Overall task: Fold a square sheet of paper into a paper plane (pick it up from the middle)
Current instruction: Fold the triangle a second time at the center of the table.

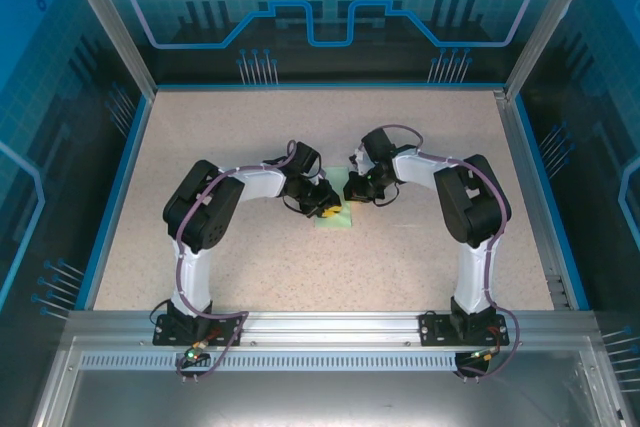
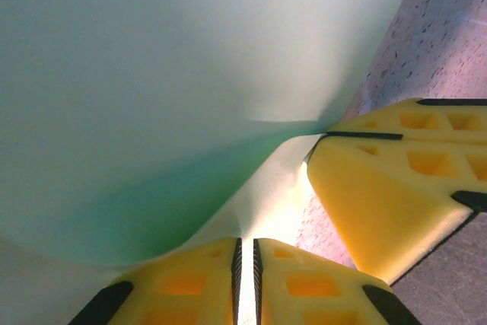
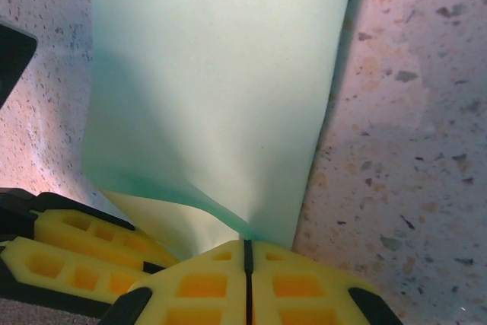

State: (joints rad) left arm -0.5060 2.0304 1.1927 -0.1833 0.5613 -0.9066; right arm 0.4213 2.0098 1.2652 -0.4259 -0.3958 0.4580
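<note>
Near the middle of the table point(image 1: 400, 257), the left gripper point(image 2: 245, 253) is slightly open and the right gripper point(image 3: 245, 253) is pinched tight on the pale green sheet of paper point(image 3: 221, 74), which curls up between them.

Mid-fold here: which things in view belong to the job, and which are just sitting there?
Job: green paper sheet, pinched by the right claw.
Not in the job: speckled tabletop, blue enclosure panel, aluminium rail.

The right gripper point(image 3: 245, 247) has its yellow jaws pressed together on the near edge of the square sheet of paper point(image 3: 221, 89), which curls above the speckled table point(image 3: 403, 150); the left gripper point(image 3: 141, 258) is slightly open alongside.
</note>
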